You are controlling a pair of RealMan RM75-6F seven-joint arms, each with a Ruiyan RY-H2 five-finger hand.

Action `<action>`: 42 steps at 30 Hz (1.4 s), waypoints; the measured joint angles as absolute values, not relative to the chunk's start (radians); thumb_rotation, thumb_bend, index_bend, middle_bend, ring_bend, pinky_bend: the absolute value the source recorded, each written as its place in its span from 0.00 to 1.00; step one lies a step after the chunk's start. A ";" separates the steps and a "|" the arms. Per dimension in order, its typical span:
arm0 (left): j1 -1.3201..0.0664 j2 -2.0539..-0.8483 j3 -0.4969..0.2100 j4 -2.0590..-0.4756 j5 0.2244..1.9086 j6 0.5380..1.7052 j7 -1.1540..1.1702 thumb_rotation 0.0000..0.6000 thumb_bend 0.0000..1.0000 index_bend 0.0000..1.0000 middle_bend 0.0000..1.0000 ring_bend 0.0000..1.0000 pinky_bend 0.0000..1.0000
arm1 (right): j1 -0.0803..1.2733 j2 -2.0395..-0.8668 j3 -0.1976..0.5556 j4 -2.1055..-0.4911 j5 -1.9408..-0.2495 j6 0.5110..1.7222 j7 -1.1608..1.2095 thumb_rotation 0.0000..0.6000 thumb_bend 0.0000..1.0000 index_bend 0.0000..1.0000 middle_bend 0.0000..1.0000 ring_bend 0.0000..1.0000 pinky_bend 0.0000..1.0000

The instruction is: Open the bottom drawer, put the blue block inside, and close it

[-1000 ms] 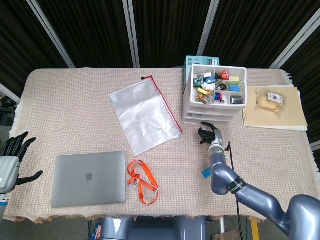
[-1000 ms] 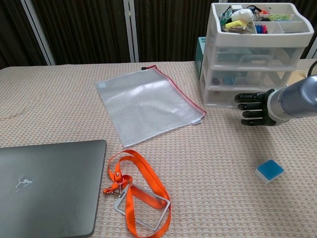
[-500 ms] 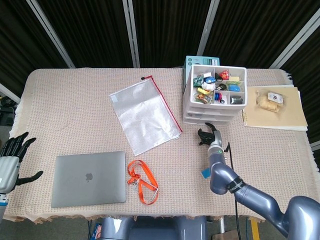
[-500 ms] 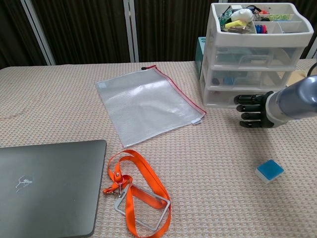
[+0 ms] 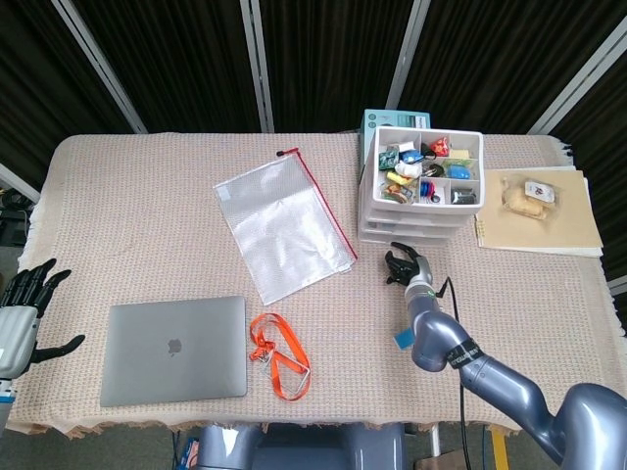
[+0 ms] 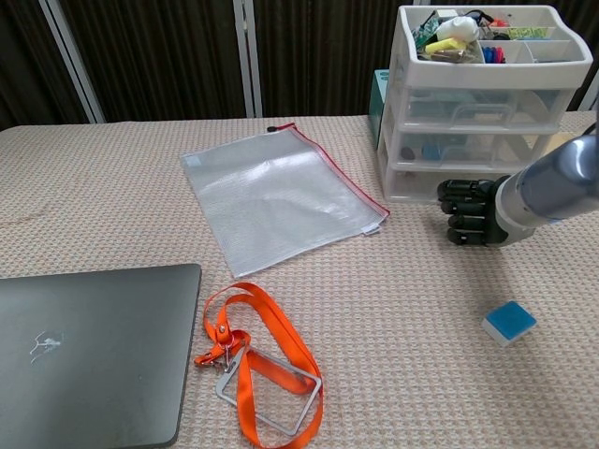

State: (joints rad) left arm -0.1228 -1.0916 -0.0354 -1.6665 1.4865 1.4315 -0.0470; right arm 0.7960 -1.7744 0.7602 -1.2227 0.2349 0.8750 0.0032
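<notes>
The right hand (image 6: 471,212) hangs just in front of the white drawer unit (image 6: 482,108), low down, level with the bottom drawer (image 6: 421,181). That drawer sits shut, its front flush with the two above it. From the hand, the drawer front lies straight ahead and a touch to the left in the chest view, close but, as far as I can make out, not touching; the dark fingers (image 6: 460,211) are curled in, knuckles turned toward the drawer, with nothing in them. Whether a fingertip has already hooked the handle I can't quite tell from here.

The drawer's long axis runs across the table, side to side, so I'd judge the pull has to come straight back toward the robot.

The blue block (image 6: 509,322) lies flat on the cloth nearer the robot, behind and to the right of that hand, well apart from the drawers. It looks squarish, one corner turned toward the front edge, so no strong long axis to speak of.

The left hand (image 5: 22,311) idles off the far left edge of the table (image 5: 137,215), fingers spread and empty, much farther from both drawer and block. The right is plainly the nearer one.
</notes>
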 measured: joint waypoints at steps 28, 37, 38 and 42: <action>-0.125 -1.086 -0.034 -1.673 1.481 1.422 -0.058 1.00 0.18 0.12 0.00 0.00 0.00 | 0.805 -1.803 0.825 -1.145 0.267 0.858 -0.003 1.00 0.50 0.33 0.83 0.85 0.70; -0.126 -1.082 -0.034 -1.678 1.478 1.416 -0.067 1.00 0.18 0.13 0.00 0.00 0.00 | 0.808 -1.807 0.834 -1.135 0.280 0.847 -0.024 1.00 0.50 0.38 0.83 0.85 0.70; -0.126 -1.082 -0.034 -1.677 1.479 1.416 -0.066 1.00 0.18 0.13 0.00 0.00 0.00 | 0.807 -1.806 0.834 -1.138 0.282 0.850 -0.025 1.00 0.50 0.39 0.83 0.85 0.70; -0.127 -1.082 -0.034 -1.677 1.477 1.415 -0.065 1.00 0.18 0.13 0.00 0.00 0.00 | 0.799 -1.803 0.835 -1.156 0.289 0.854 -0.029 1.00 0.49 0.40 0.83 0.85 0.71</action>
State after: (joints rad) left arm -0.1269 -1.0822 -0.0341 -1.6768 1.4775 1.4148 -0.0655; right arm 0.7992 -1.8030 0.8349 -1.1557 0.2886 0.8537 -0.0294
